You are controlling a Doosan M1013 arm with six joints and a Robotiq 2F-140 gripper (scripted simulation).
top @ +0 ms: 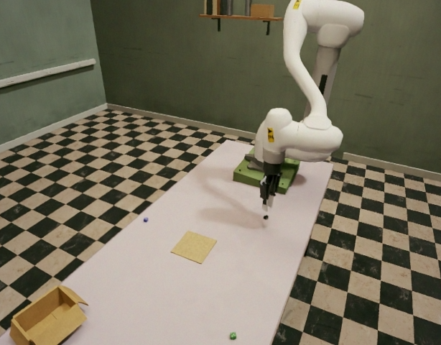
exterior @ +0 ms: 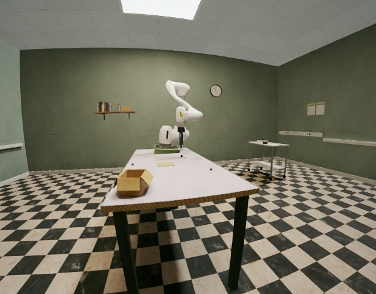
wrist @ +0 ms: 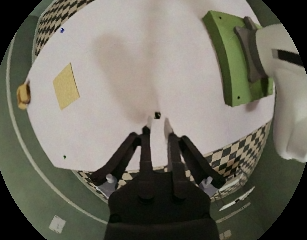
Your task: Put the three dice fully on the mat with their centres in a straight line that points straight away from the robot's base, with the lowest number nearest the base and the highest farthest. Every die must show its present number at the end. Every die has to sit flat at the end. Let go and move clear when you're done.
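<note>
A black die (top: 266,217) lies on the white table top, right of the middle and near the robot's base. My gripper (top: 267,207) hangs straight above it, fingers narrowed to a small gap with nothing between them. In the wrist view the black die (wrist: 156,115) shows just beyond the fingertips. A blue die (top: 146,219) lies near the table's left edge. A green die (top: 233,336) lies near the front right corner. The tan mat (top: 193,246) lies flat in the middle of the table with no die on it. The numbers on the dice are too small to read.
An open cardboard box (top: 48,319) stands at the front left corner of the table. The robot's green base plate (top: 266,172) is at the far end. The table's right edge runs close to the black die.
</note>
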